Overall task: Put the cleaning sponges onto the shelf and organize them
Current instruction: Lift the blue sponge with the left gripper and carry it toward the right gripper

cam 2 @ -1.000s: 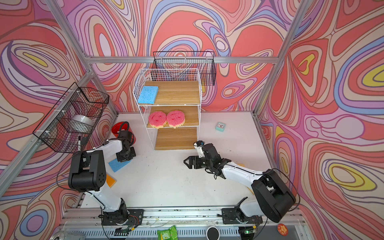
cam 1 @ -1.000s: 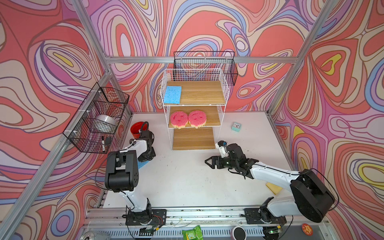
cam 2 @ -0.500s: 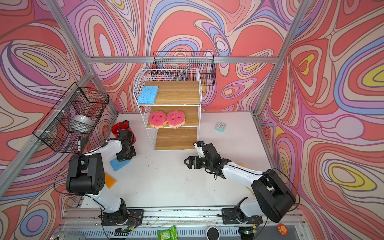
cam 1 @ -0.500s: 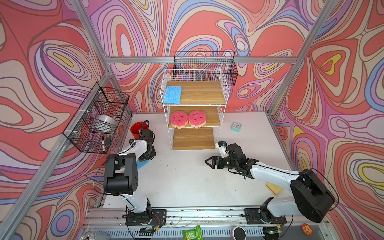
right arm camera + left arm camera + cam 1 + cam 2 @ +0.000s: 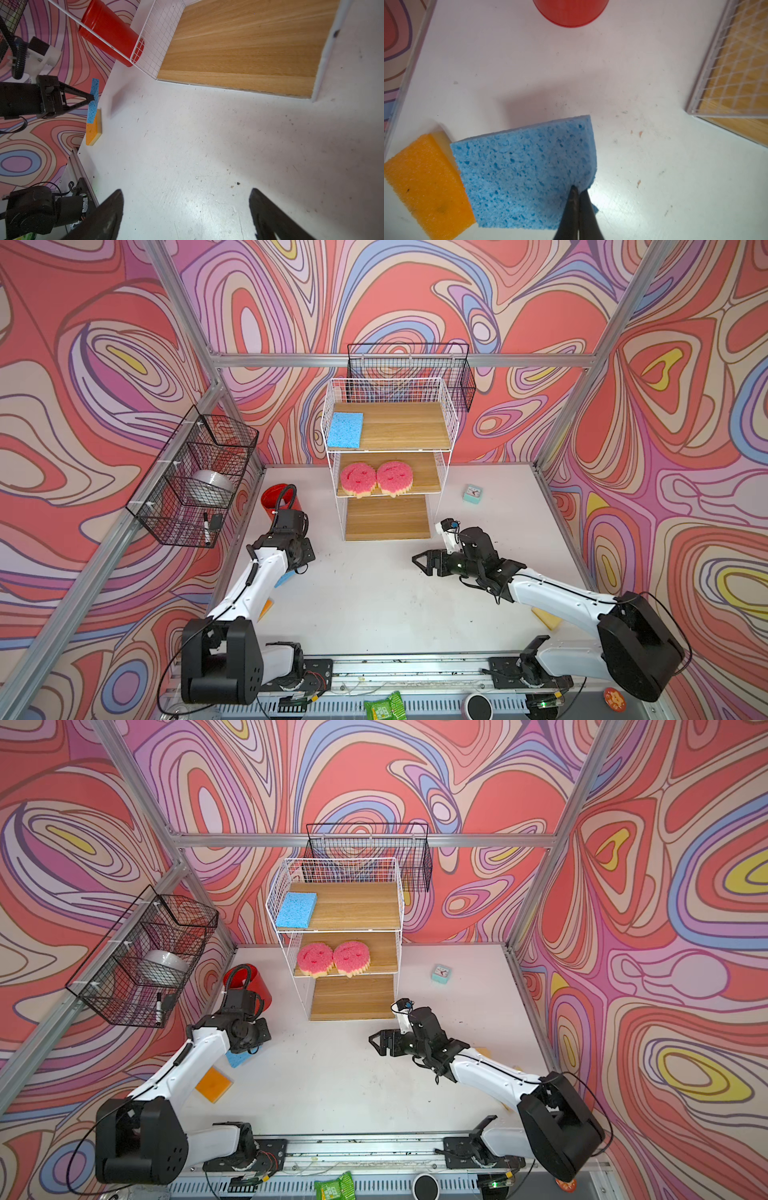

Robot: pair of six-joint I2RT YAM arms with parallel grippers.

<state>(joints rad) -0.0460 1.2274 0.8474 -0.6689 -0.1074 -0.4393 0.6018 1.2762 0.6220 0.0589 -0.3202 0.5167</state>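
Left arm (image 5: 266,576): swung over the last second, and its black shoulder block now sits lower, toward the front rail (image 5: 415,664). The right arm (image 5: 552,593) has shifted only slightly.
Front rail: aluminium, carrying both arm bases, with a green packet (image 5: 382,707) lying on it.
Table (image 5: 365,614): white, scuffed, peppered with dark specks, boxed in by metal posts.
Walls (image 5: 83,364): loud swirls of red, pink, purple and blue on three sides.
Left claw (image 5: 576,188): pressed together on a corner of the blue sponge (image 5: 525,176), holding it tilted clear of the table near the left wall. One end hangs over an orange sponge (image 5: 425,187) lying flat.
Right claw (image 5: 186,190): spread wide with nothing between the fingers, low over bare table just in front of the shelf (image 5: 407,427).
Hard to see: the left claw's tips hide under its own wrist in both top views. Whether blue touches orange, can't tell. A yellow sponge (image 5: 546,618) pokes out from under the right arm, mostly covered.
Shelf: white wire rack with three wooden boards, back middle of the table. The bottom board is bare. Two pink sponges (image 5: 357,479) sit edge to edge on the middle board, overhanging its front. A second blue sponge (image 5: 345,430) lies flat at the top board's left end.
Around: a red cup (image 5: 274,499) stands just behind the left wrist, and a small green clock (image 5: 472,493) sits right of the shelf. One black basket (image 5: 187,472) on the left wall holds a grey roll (image 5: 210,485) and a marker (image 5: 205,522); another basket (image 5: 409,364) hangs behind the shelf.
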